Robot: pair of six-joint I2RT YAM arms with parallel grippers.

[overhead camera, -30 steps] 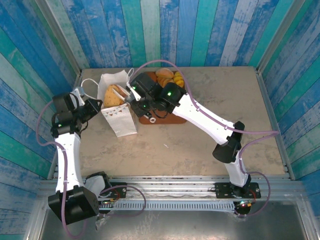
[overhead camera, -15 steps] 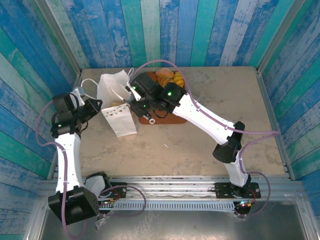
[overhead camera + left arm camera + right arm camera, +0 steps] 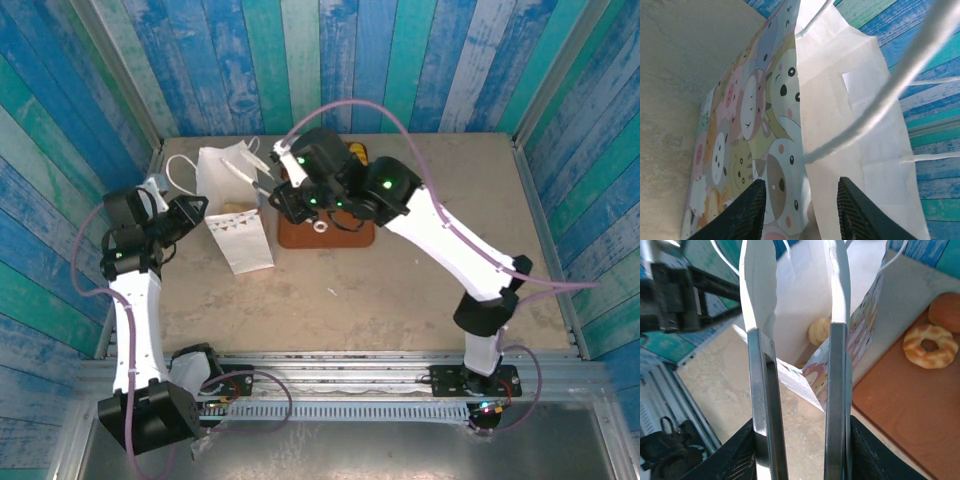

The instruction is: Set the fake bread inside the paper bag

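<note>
One roll (image 3: pixel 819 331) already lies at the bottom of the paper bag (image 3: pixel 805 290), straight ahead of and below the right gripper (image 3: pixel 797 270). Its white-tipped fingers (image 3: pixel 758 300) stand apart with nothing between them. The bread not yet bagged lies off to that gripper's right, on the brown board (image 3: pixel 900 410). There a ring-shaped bagel (image 3: pixel 931 346) lies flat, so it has no long axis to line up with, and a round bun (image 3: pixel 946 310) sits just beyond it. The right arm is much the nearer, so the next pick probably calls for a swing rightward, away from the bag's mouth. On the bag's far side, the left gripper (image 3: pixel 800 200) has its jaws apart astride the bag's wall and does not appear to pinch it.
</note>
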